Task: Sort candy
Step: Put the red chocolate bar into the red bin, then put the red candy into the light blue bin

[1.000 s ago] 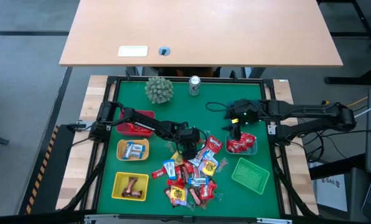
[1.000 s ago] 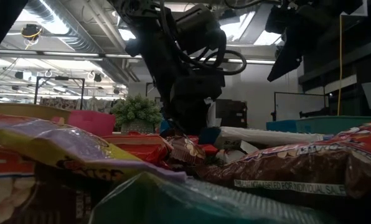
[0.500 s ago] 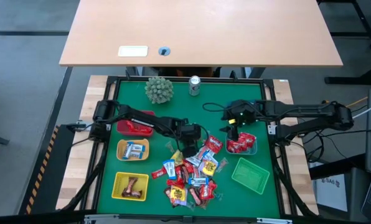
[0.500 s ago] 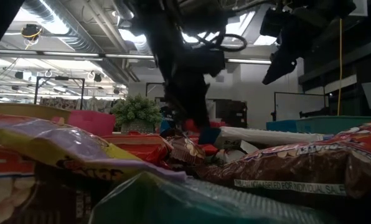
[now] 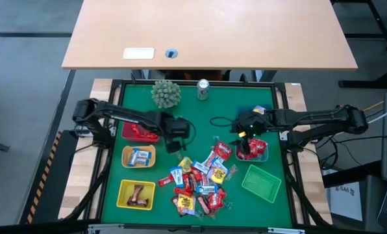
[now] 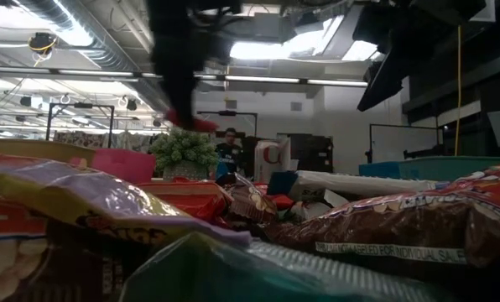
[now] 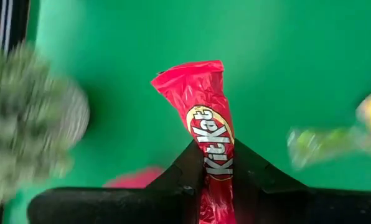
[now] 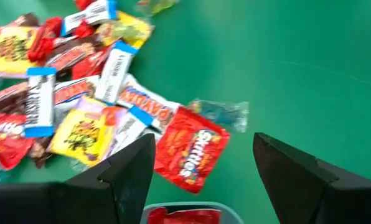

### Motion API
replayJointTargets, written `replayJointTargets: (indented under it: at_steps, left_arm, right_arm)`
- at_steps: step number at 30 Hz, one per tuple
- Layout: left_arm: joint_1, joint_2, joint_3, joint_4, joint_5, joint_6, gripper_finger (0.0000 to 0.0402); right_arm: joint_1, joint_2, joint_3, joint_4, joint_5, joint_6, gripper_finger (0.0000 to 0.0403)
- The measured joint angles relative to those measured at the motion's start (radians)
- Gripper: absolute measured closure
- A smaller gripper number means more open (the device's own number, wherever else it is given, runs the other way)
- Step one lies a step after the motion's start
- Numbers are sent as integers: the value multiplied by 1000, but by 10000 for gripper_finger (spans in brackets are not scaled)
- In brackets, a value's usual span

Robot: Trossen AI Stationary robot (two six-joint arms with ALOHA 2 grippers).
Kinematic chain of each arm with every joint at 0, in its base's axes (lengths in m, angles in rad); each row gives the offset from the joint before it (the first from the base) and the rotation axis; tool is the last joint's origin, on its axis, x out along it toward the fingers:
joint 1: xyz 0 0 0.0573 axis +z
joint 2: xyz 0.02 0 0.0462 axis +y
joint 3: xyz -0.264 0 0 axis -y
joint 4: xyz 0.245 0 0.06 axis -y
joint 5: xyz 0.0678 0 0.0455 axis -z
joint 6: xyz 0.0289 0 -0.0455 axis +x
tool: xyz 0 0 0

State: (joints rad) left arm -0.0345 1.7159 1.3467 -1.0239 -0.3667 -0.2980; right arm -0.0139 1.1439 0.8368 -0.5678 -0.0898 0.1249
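The candy (image 5: 200,179) lies in a loose pile of shiny wrappers on the green mat (image 5: 200,117). My left gripper (image 5: 174,140) hangs over the mat left of the pile, shut on a red KitKat bar (image 7: 201,112). That bar shows red under the arm in the low view (image 6: 191,122). My right gripper (image 5: 244,134) hovers open beside the clear basket of red sweets (image 5: 253,151). In its wrist view, the right gripper (image 8: 204,142) has a red Skittles pack (image 8: 188,152) on the mat below it. My left gripper pinches the KitKat bar between its two fingers, on the wrapper's printed middle (image 7: 215,163). The fingers slant steeply down from above. The bar's crimped end (image 7: 188,74) sticks out beyond the fingertips, and the bar is lifted clear of the mat.
A red basket (image 5: 140,132), a yellow basket with blue-white sweets (image 5: 138,156) and a yellow basket with brown sweets (image 5: 136,195) line the left side. A green basket (image 5: 262,182) sits at the right. A spiky green ball (image 5: 165,93) and a silver can (image 5: 203,89) stand at the far edge.
My left gripper has risen from the far side of the pile and swung toward the table's left edge, tipping as it went. The red KitKat bar has come up with it, lifted clear of the mat.
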Motion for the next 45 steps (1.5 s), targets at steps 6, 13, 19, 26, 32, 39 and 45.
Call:
replayJointTargets:
  at_steps: [6, 13, 19, 26, 32, 39, 45]
  left_arm:
    - [0, -146, -182, -96, -18, -163, 360]
    - [0, -222, -321, -148, -18, -333, 359]
    - [0, -222, -386, -147, -16, -409, 309]
    - [0, -222, -399, -115, -16, -480, 240]
    - [0, -222, -399, -13, -16, -482, 233]
    - [0, -222, -399, 84, -16, -480, 232]
    - [0, -222, -399, 147, -16, -478, 232]
  right_arm:
    - [61, 0, 0, 11, 52, -1, 133]
    - [80, 2, 0, 95, 79, -1, 133]
    - [80, 18, 0, 127, 79, -1, 133]
    - [80, 87, 0, 125, 79, -1, 133]
    - [79, 188, 0, 128, 88, -21, 133]
    - [79, 296, 0, 136, 106, -69, 133]
    - [79, 388, 0, 176, 106, -77, 133]
